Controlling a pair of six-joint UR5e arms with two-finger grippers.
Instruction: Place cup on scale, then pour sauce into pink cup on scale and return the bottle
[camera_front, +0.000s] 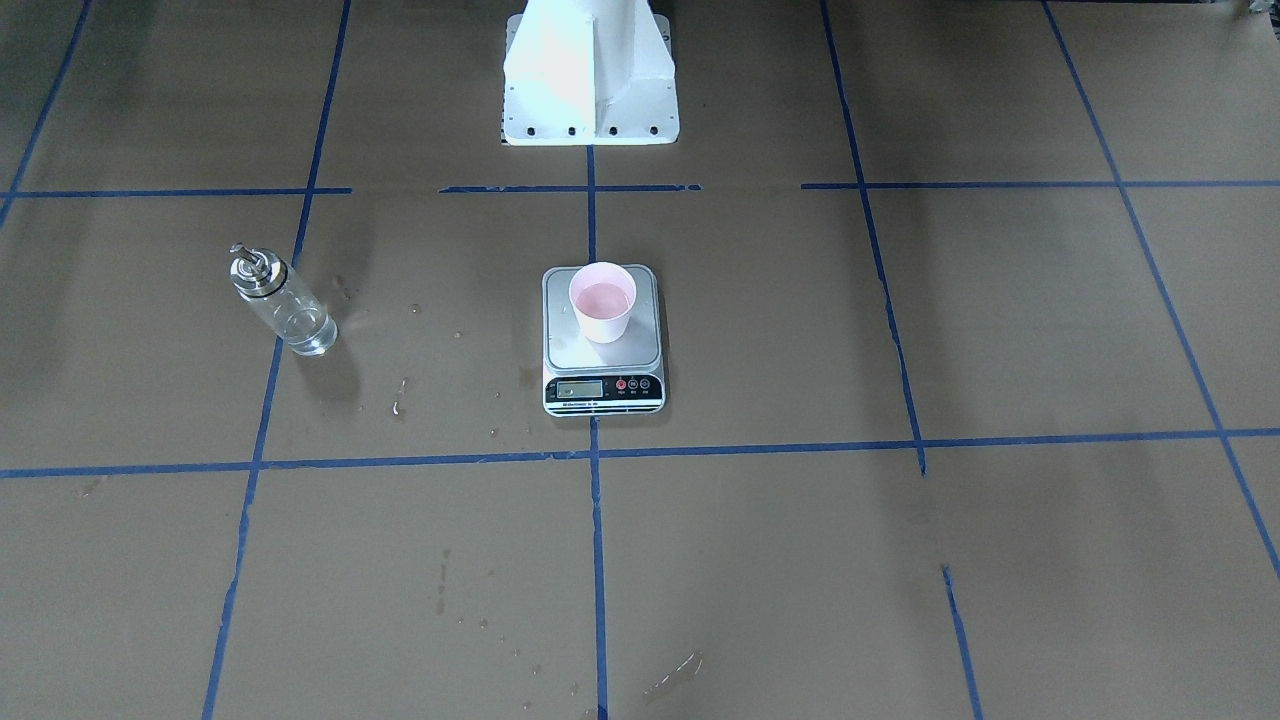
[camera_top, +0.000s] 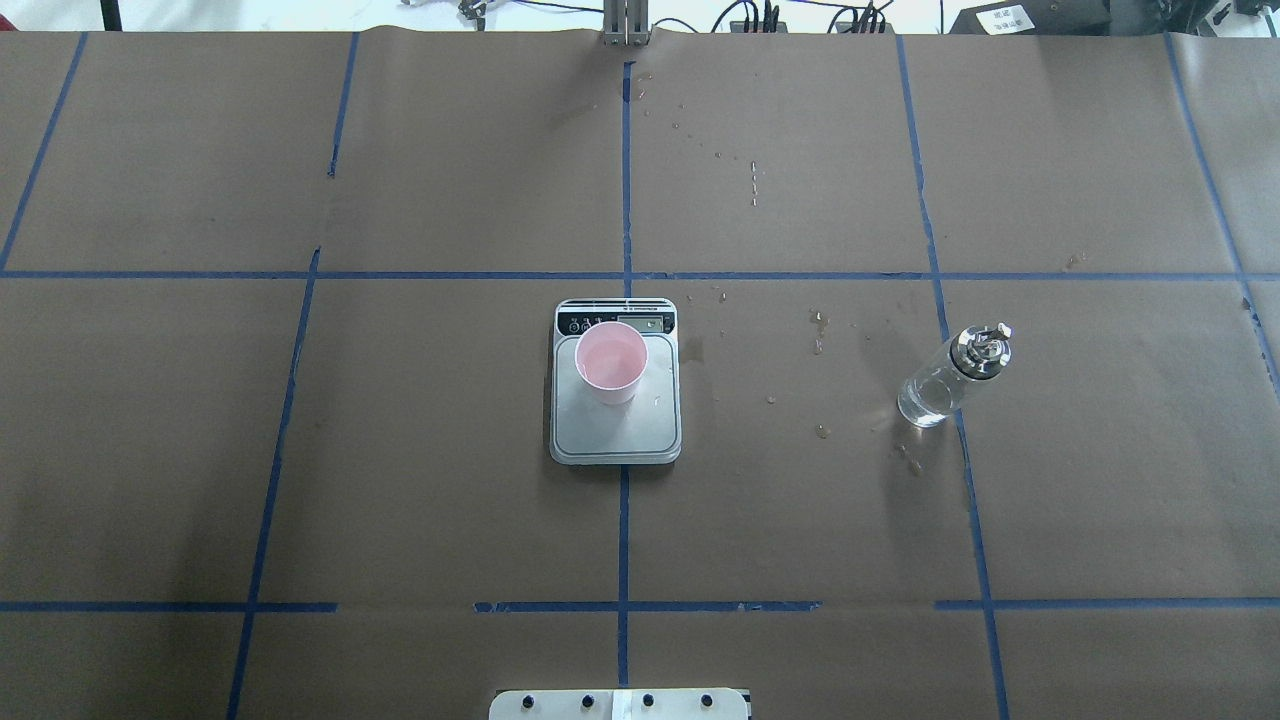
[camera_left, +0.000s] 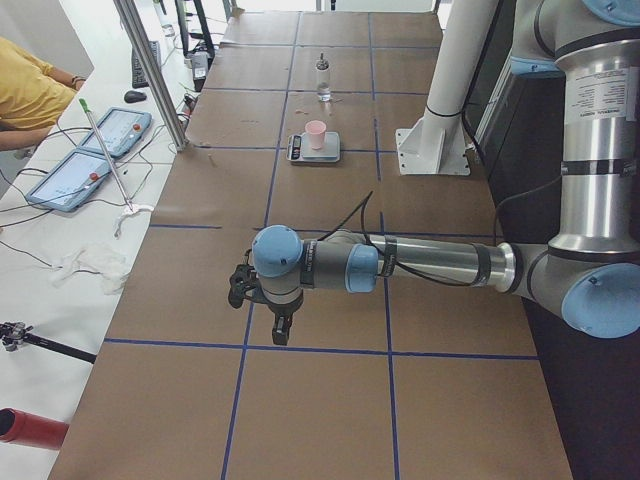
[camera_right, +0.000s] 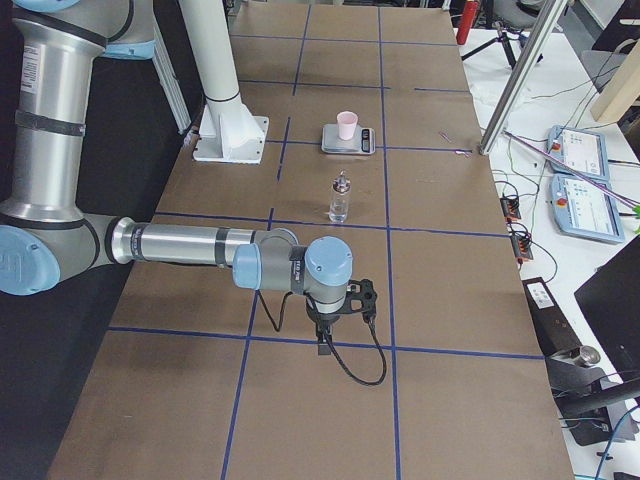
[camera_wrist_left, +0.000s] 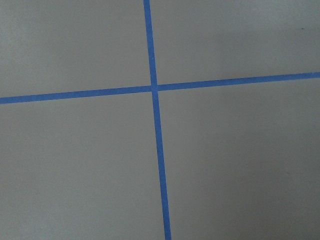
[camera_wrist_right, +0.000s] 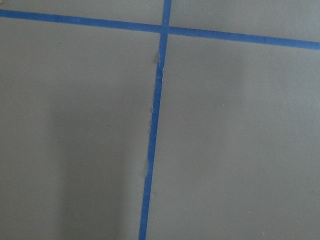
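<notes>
The pale pink cup (camera_front: 603, 300) stands upright on the silver platform of the scale (camera_front: 562, 350) at the table's middle; both also show in the overhead view, the cup (camera_top: 611, 362) on the scale (camera_top: 620, 432). The clear glass bottle (camera_front: 283, 303) with its silver spout stands upright and free on the brown paper, to the scale's right in the overhead view (camera_top: 950, 380), with clear sauce low in it. My left gripper (camera_left: 282, 325) and right gripper (camera_right: 325, 340) hang over the table's two ends, far from all of these. I cannot tell whether they are open or shut.
The white robot base (camera_front: 590, 90) stands behind the scale. Small wet spots (camera_top: 820, 345) lie between scale and bottle. Blue tape lines grid the brown paper. A person in yellow (camera_left: 30, 90), tablets (camera_left: 115, 130) and a slanted metal pole (camera_left: 150, 70) are beyond the table's far edge.
</notes>
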